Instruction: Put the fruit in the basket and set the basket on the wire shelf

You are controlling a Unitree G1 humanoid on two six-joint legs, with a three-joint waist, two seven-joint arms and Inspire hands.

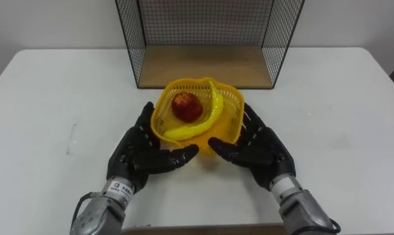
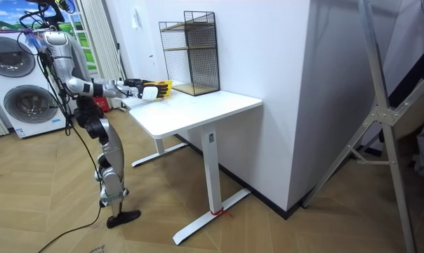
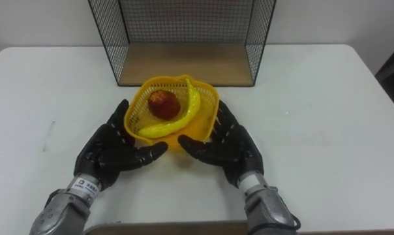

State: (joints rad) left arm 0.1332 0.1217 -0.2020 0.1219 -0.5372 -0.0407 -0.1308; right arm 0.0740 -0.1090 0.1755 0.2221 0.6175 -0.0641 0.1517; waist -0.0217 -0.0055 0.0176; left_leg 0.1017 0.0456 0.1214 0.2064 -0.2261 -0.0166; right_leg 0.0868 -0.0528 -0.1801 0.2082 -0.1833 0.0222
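2 hands: they flank the yellow basket, one on each side, at the near middle of the white table (image 1: 47, 98).
Left hand (image 1: 139, 151): it lies against the basket's left wall with the palm turned inward. The fingers are stretched out and relaxed, not curled round anything, and the thumb points in toward the basket's near edge.
Basket (image 1: 233, 108): it is between the palms, just in front of the wire shelf's open side. I cannot tell whether it rests on the table or is raised off it.
Apple (image 1: 186, 106): red, inside the basket on the left of the banana and touching it.
Banana (image 1: 200, 124): yellow, inside the basket. It curves from the near-left rim up along the right side toward the far rim.
Wire shelf (image 1: 210, 26): black mesh walls on a wooden base (image 1: 207, 65), at the far middle of the table behind the basket.
Right hand (image 1: 259, 147): it mirrors the left one, against the basket's right wall. The fingers are extended and loose, and the thumb reaches in under the near edge.
Room view, left to right: washing machines (image 2: 22, 105) stand behind the robot. The robot stands upright at the table's end on the room view's left, with both arms held out over the tabletop to the basket.
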